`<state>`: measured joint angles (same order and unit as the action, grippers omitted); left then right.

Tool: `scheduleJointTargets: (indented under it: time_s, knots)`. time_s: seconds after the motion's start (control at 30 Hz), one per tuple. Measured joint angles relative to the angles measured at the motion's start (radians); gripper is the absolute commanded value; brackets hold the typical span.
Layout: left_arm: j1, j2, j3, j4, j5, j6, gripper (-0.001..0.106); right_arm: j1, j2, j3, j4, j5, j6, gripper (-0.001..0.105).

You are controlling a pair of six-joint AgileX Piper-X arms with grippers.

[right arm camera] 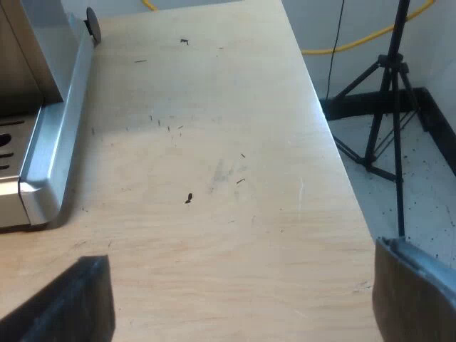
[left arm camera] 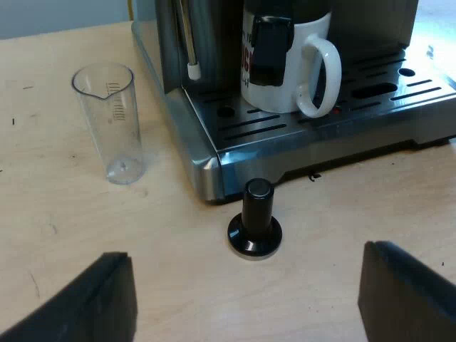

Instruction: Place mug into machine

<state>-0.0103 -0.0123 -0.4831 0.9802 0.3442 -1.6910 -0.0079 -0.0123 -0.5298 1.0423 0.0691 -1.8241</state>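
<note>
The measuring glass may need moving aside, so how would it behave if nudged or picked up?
The measuring glass stands tall and narrow on the table, so a push near its rim would probably tip it. It looks empty and thin-walled, so it is likely light. Its smooth clear wall may be slippery to grasp.

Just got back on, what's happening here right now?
The white ceramic mug stands on the steel espresso machine's drip tray. The left gripper hangs with jaws open and empty over the wooden table, facing the black-knobbed tamper and clear measuring glass. The right gripper, jaws open too, hovers by the machine's corner.
</note>
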Motion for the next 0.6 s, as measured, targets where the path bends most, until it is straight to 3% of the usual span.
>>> scheduleJointTargets:
  time_s: [0.6]
  knots:
    - [0.0,0.0,0.0,0.0,0.0,0.0,0.066,0.0,0.0,0.0,0.0,0.0,0.029,0.084]
